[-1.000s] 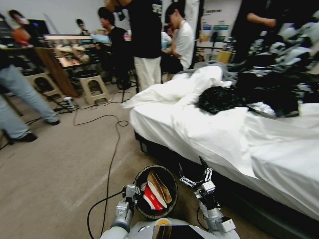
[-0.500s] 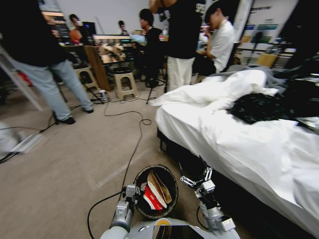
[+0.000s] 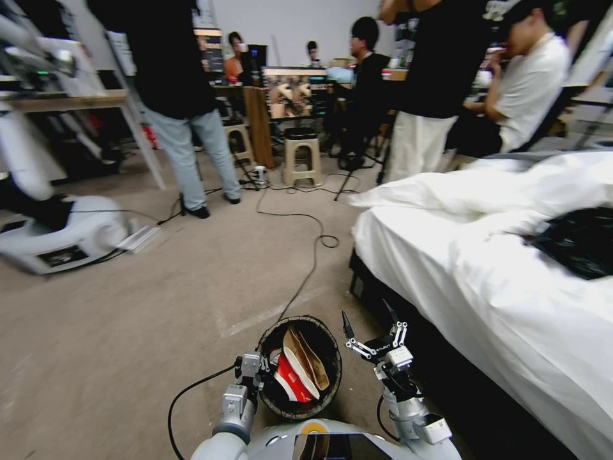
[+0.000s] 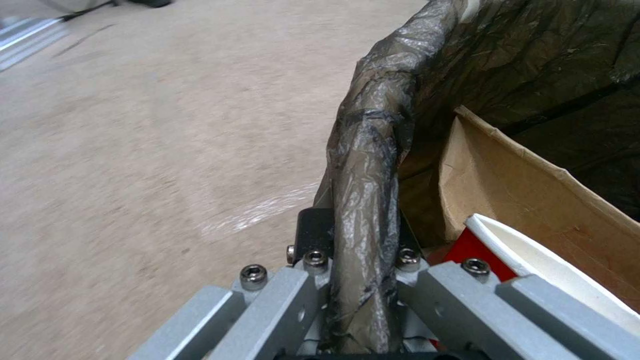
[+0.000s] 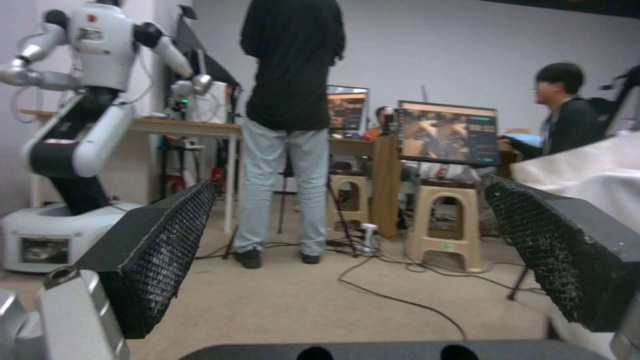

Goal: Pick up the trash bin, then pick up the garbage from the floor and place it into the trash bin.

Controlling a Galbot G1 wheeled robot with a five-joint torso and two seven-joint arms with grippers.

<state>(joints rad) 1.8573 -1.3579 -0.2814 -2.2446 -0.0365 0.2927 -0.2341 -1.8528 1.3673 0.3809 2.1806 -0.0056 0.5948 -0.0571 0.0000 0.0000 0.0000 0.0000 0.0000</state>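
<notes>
The left hand [image 3: 252, 370] is clenched on the trash bin's [image 3: 271, 399] left rim, while the released right hand [image 3: 373, 332] hangs just beside its right side.

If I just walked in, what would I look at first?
Probably the trash bin right in front of the robot, with its dark bag, a red-and-white packet and a tan paper bag inside. The left gripper pinches its rim, and the right gripper hangs open beside it. To the right spreads a big white bed.

Black-lined trash bin [image 3: 300, 409] holds red-white packet [image 3: 292, 382], tan bag [image 3: 308, 361].
</notes>
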